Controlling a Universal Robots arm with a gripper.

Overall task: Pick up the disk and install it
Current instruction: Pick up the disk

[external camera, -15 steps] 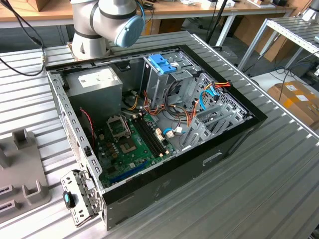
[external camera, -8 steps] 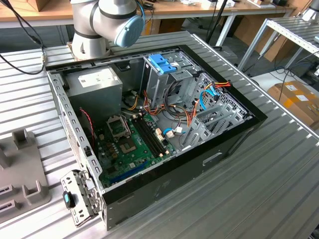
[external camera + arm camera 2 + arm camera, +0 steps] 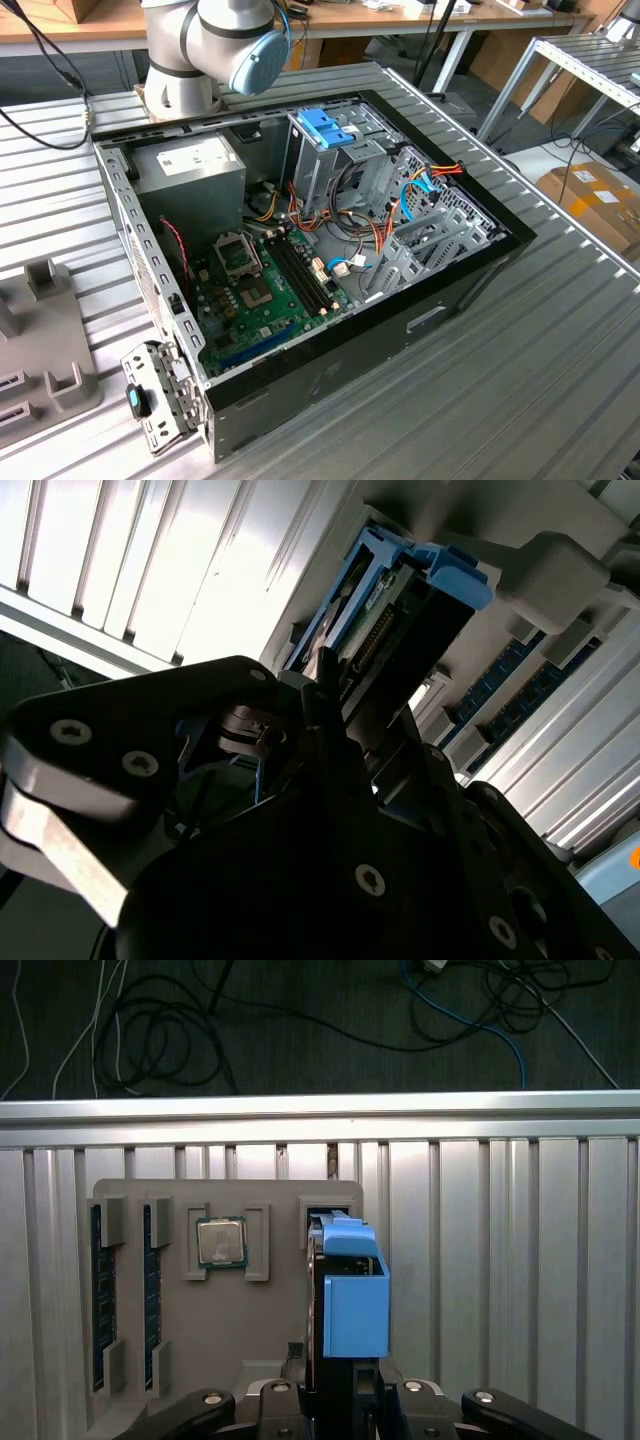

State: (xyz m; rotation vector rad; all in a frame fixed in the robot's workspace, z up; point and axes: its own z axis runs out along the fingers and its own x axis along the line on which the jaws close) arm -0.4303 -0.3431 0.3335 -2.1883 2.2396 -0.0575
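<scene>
The disk (image 3: 355,1300) stands on edge over a slot of a grey holder (image 3: 200,1340), its light blue rails toward the camera. The second wrist view shows its connector end and blue rail (image 3: 400,600) beside the holder's pale walls. My gripper (image 3: 345,1385) straddles the disk with a dark finger on each side, pressed against it; its fingertips (image 3: 325,670) lie against the disk's side. I cannot tell whether the disk still rests in the slot. The open computer case (image 3: 300,250) lies on the metal table in the exterior view.
The holder also carries a processor chip (image 3: 221,1241) and two memory sticks (image 3: 100,1290). The table's edge (image 3: 320,1110) runs just beyond it, with cables (image 3: 150,1030) on the floor. Inside the case, a drive cage has a blue bracket (image 3: 325,128). The arm's base (image 3: 200,50) stands behind.
</scene>
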